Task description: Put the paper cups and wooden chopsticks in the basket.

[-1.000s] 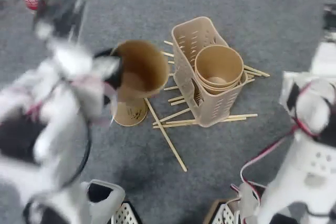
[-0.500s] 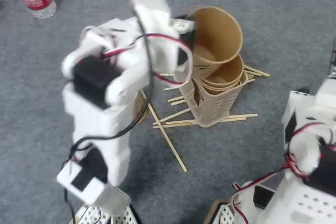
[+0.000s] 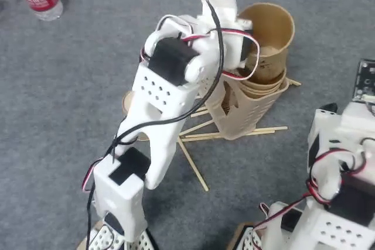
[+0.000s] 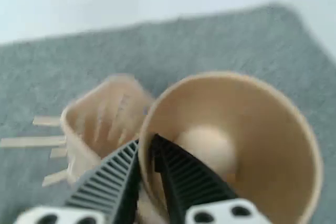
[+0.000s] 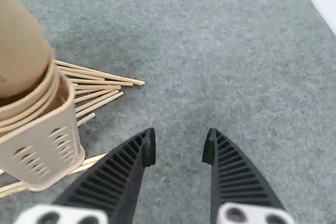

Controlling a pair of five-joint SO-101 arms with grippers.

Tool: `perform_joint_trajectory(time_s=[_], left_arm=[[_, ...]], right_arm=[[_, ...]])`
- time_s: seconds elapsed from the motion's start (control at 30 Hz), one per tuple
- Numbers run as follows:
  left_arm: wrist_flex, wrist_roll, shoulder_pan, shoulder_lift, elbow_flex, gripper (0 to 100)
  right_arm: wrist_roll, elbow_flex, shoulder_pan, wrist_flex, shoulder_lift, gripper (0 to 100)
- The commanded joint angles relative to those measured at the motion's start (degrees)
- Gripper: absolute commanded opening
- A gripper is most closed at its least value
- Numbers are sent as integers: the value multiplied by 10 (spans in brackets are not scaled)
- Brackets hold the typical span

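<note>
One paper cup [image 4: 231, 140] pinched over the basket [image 4: 100, 114].
My left gripper [image 4: 149, 142] clamps its rim above the stacked cups [image 3: 266, 85]; my right gripper [image 5: 178, 145] hangs spread near the chopsticks [image 5: 100, 85], on the right.

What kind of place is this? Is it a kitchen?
Probably not a kitchen, more likely a robot practice table. A white left arm holds a paper cup at the basket, a right arm stands beside it, and chopsticks lie scattered on a grey mat.
</note>
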Motion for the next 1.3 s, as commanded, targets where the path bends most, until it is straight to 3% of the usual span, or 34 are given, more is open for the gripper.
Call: perform_joint_trajectory(time_s=[0.0, 0.13, 0.33, 0.63, 0.73, 0.83, 0.93, 1.07, 1.27], left_arm=[[69, -18, 4, -4, -10, 99], [67, -42, -14, -25, 43, 225], [66, -60, -47, -84, 68, 214], [67, -110, -179, -106, 69, 216], [67, -176, -258, -103, 104, 216], [61, -210, -320, -102, 208, 216], [8, -272, -339, -106, 326, 215], [-63, -297, -361, -107, 428, 216], [-118, -295, -390, -107, 474, 217]], right_arm=[[-6, -3, 6, -13, -8, 165], [-6, -4, 1, -17, -8, 165], [-7, -1, 1, -19, -8, 165], [-44, -3, -3, -48, -8, 165], [-33, -3, -36, -68, -7, 165], [33, -4, -102, -113, -7, 165], [112, -26, -190, -155, -7, 165], [160, -44, -290, -190, -6, 165], [156, -38, -317, -215, 58, 165]])
